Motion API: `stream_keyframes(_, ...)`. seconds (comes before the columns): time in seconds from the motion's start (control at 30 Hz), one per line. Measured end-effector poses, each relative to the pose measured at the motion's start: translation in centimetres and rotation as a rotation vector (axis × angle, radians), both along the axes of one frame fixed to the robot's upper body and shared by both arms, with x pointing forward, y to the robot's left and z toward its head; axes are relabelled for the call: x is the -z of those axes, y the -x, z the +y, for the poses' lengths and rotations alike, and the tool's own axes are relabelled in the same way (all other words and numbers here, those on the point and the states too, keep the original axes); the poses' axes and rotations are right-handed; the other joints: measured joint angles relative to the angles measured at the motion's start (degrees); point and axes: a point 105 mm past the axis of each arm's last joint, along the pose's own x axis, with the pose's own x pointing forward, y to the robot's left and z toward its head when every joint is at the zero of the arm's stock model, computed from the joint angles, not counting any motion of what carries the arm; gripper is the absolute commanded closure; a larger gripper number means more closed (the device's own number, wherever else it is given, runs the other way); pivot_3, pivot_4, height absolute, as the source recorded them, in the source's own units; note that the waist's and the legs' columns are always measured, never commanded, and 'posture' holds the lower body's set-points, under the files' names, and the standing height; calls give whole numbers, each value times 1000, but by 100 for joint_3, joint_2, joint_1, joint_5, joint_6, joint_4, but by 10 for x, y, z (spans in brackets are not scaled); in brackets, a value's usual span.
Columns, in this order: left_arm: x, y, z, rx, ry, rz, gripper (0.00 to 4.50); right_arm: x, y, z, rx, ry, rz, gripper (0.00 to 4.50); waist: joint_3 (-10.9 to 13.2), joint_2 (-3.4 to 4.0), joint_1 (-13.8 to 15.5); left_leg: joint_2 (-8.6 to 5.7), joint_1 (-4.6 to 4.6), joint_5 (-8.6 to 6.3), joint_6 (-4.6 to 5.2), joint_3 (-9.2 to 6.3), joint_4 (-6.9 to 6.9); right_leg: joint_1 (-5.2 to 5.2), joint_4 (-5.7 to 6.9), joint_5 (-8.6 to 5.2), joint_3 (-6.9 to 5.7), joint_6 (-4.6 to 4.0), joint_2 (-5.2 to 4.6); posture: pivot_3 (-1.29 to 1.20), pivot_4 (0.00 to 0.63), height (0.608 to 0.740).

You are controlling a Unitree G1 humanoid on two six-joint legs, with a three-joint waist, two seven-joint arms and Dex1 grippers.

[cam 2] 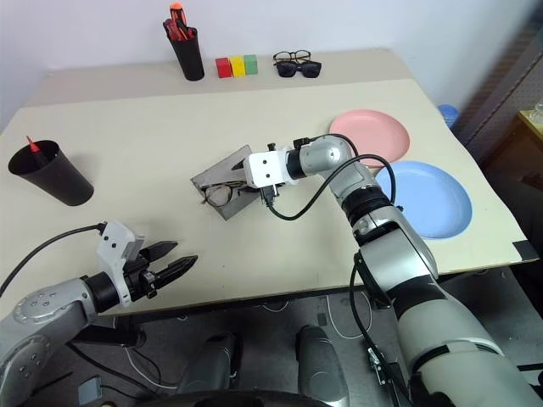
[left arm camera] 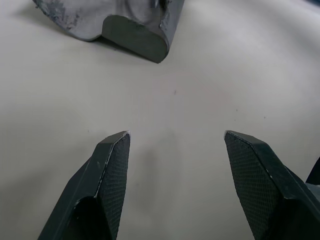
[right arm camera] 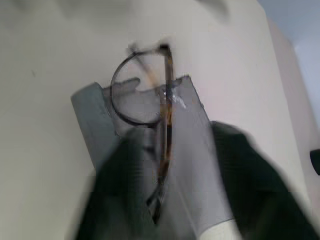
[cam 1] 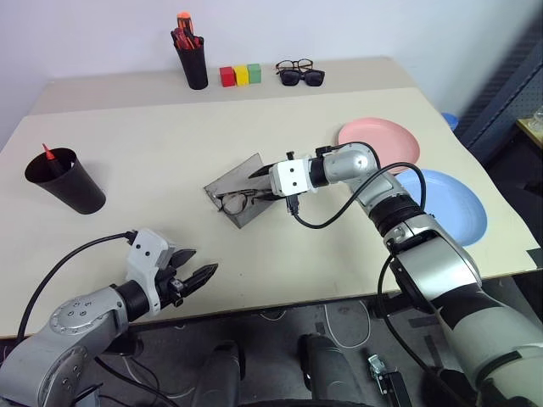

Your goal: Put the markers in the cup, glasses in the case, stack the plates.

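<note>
**A:** Start at your right gripper (cam 1: 257, 188). Its 2 fingers (right arm camera: 125, 200) look parted, one on each side of the glasses (cam 2: 222, 193), with a temple arm running between them. I would not call that a grip; the frames read as released or nearly so, but the blur leaves some doubt.

**B:** And where do the glasses sit?

**A:** Half in, half out. They lie across the open grey case (cam 2: 222, 175) in the middle of the table (cam 1: 170, 119), with 1 lens hanging past the case's edge over bare tabletop. So you are in the glasses step, and I judge it unfinished.

**B:** My left side?

**A:** Your left gripper (cam 1: 195, 280) hovers near the front edge of the table, its fingertips (left arm camera: 112, 165) spread wide with nothing between them. One rounded end of the case shows ahead of it, well apart.

**B:** What does the next move call for?

**A:** Nudge the frame fully inside the shell, then fold the lid over; the thin frame could snag on the rim. After that, the plates: the pink plate (cam 1: 382, 140) and blue plate (cam 1: 454, 208) lie side by side, unstacked. The black cup (cam 1: 68, 182) at the left shows 1 red tip inside; I cannot tell if both markers are in.
</note>
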Motion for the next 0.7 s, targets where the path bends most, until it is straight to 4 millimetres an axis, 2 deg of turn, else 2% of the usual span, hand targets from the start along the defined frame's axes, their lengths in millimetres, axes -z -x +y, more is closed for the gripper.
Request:
stream_keyframes(0.07, 0, 0, 0, -2, -1, -1, 1442, 1, -1, -1, 8, 1, -3, 42, 0, 0, -17, 0, 2, 0, 0, -1, 0, 3, 0, 0, 0, 0, 0, 0, 150, 740)
stream_keyframes(0.33, -8, -7, -2, -12, 7, -43, 1442, -6, -13, -9, 108, -81, 55, 42, 0, 0, -67, 0, 5, 0, 0, -4, 0, 6, 1, 0, 0, 0, 1, 0, 150, 740)
stream_keyframes(0.5, -26, -20, -7, -24, 67, -114, 1442, -31, -23, -20, 233, -288, 215, 42, 0, 0, -55, 0, 6, 0, 0, -9, 0, 10, 1, 2, -2, 3, 1, 0, 150, 740)
stream_keyframes(0.57, -39, -29, -5, -51, 105, -161, 1442, -37, -20, -28, 280, -411, 340, 42, 0, 0, -20, 0, 6, 0, 0, -19, 1, 16, 0, 6, -7, 11, 2, 0, 150, 740)
stream_keyframes(0.7, -53, -43, -5, -82, 123, -201, 1442, -32, -8, -61, 432, -601, 556, 42, -1, 0, 93, -4, 2, 0, 1, -18, 0, 17, -6, 8, -7, 16, 0, 0, 150, 740)
